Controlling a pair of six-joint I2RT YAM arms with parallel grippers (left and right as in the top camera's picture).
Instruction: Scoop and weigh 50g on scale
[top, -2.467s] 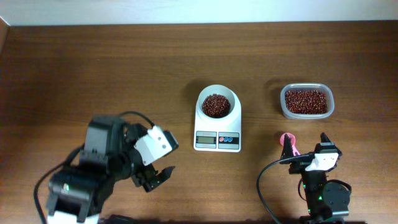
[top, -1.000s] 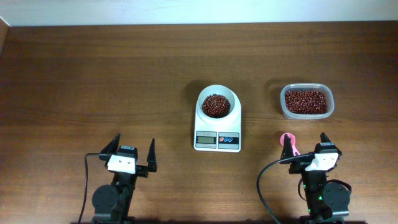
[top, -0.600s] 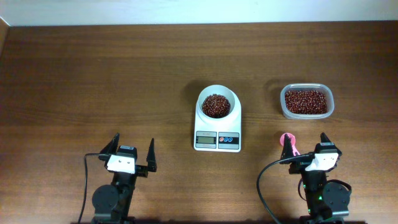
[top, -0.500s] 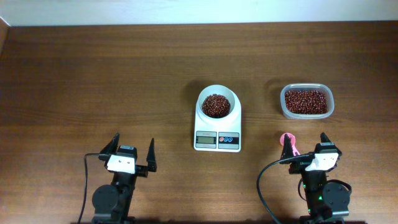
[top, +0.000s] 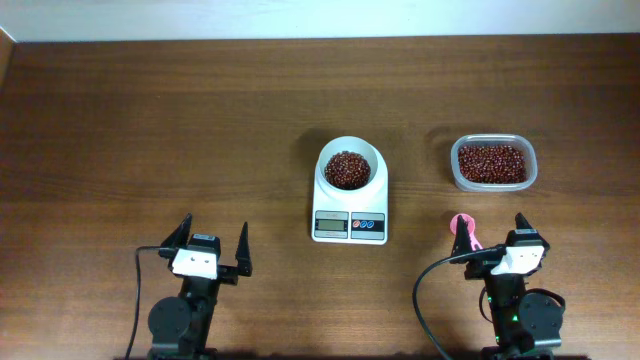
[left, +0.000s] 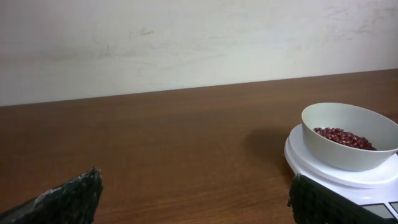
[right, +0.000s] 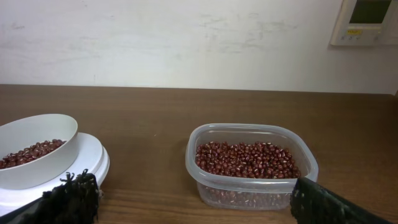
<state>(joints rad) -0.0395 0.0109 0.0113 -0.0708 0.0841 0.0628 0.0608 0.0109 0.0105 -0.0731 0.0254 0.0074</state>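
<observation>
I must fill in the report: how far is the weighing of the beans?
Done: beans lie in the bowl on the scale. In hand: nothing; left pincer and right pincer are open and empty, the pink spoon lies on the table. Left: confirming the weight; the display is unreadable here.

Seen from overhead, the brown wooden table (top: 150, 120) is open from 9 to 12 o'clock of the left gripper (top: 216, 224). At its 2 o'clock stands the small white digital scale with round white bowl (top: 349, 225). The right gripper (top: 490, 228) faces the clear plastic tub (top: 493, 163) at 12, with a free lane between scale and tub at 11. A pink plastic spoon (top: 463, 232) lies just beside its 9 o'clock finger.
</observation>
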